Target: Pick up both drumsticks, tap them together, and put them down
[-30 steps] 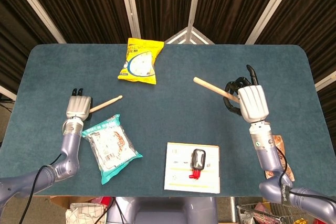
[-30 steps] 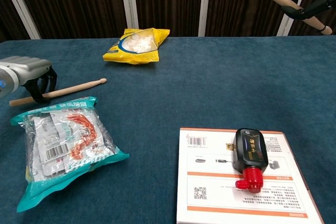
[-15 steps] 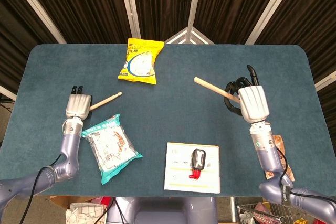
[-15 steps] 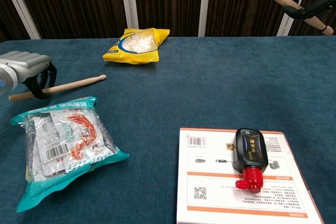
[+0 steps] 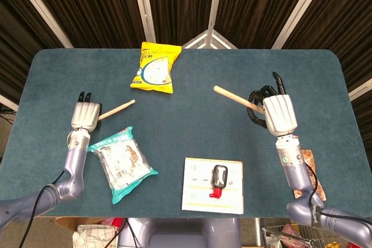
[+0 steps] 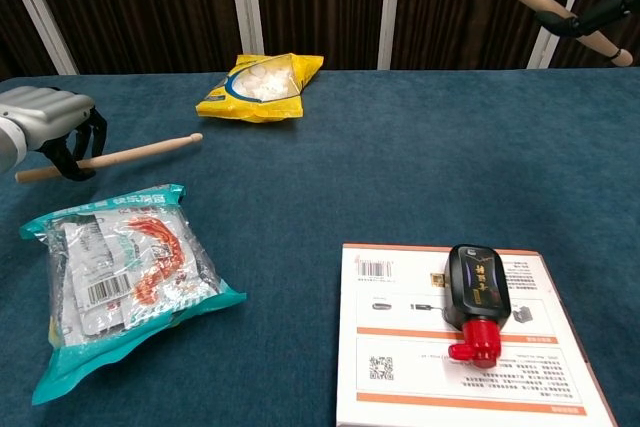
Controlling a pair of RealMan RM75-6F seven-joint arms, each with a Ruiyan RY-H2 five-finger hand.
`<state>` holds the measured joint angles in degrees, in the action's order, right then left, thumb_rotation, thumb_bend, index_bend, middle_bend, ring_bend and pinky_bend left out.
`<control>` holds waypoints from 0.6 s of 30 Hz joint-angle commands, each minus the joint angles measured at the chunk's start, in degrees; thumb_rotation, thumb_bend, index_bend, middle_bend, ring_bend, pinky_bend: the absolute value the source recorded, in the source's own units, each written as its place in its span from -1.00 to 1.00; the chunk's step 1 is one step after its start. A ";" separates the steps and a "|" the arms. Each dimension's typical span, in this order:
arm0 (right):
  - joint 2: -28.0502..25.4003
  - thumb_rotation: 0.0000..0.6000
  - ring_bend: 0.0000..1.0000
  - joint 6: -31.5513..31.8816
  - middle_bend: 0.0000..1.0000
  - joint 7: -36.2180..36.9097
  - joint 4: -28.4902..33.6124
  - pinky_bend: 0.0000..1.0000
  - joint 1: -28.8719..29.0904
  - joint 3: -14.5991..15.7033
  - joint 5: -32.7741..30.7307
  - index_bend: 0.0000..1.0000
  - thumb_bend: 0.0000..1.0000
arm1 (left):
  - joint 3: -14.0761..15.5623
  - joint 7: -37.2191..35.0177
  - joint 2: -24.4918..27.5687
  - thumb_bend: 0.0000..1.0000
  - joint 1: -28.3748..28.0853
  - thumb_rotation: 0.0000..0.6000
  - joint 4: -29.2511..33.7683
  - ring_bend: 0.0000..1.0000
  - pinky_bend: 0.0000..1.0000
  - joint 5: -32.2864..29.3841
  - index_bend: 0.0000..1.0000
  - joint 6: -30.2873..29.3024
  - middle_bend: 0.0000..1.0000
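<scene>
Your left hand [image 5: 86, 114] has its fingers [image 6: 70, 139] curled round the butt of the left drumstick [image 5: 116, 109]; the stick looks just clear of the desk [image 5: 192, 126], tip pointing right and a bit away from you. Just below it lies a teal snack pack [image 5: 123, 162], w/ a yellow chip bag [image 5: 154, 68] further back and a white card with a small black-and-red bottle [image 5: 219, 177] nearer the front edge.

Over on the other side, your right hand [image 5: 279, 112] is higher up, fingers [image 5: 258, 98] wrapped round the right drumstick [image 5: 238, 98], free end pointing left and up toward centre.

The relation that matters: the two free ends face each other across the middle but are well apart, w/ the left stick much lower. Judging from that, you'd raise the left hand and bring both inward so the shafts cross near the desk's centre, approx. above the card.
</scene>
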<state>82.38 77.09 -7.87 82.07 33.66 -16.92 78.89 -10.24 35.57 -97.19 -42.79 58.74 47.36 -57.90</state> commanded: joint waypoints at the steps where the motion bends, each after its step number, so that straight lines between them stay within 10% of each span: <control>1: 0.09 1.00 -0.24 0.04 0.26 -0.02 0.02 -1.00 0.04 -0.14 -0.11 0.45 -0.11 | 0.59 -3.49 0.75 0.10 0.66 1.00 0.92 -0.81 -1.00 4.50 0.25 -1.99 0.26; 18: 1.38 1.00 -0.23 0.10 0.26 0.04 -0.42 -1.00 0.80 -1.13 -0.73 0.45 -0.11 | 4.23 -25.81 9.93 0.12 5.24 1.00 6.68 -0.76 -1.00 33.86 0.32 -24.18 0.29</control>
<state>83.74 77.18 -7.82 81.65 34.46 -18.05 78.17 -6.48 12.44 -88.92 -38.48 64.46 78.80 -79.66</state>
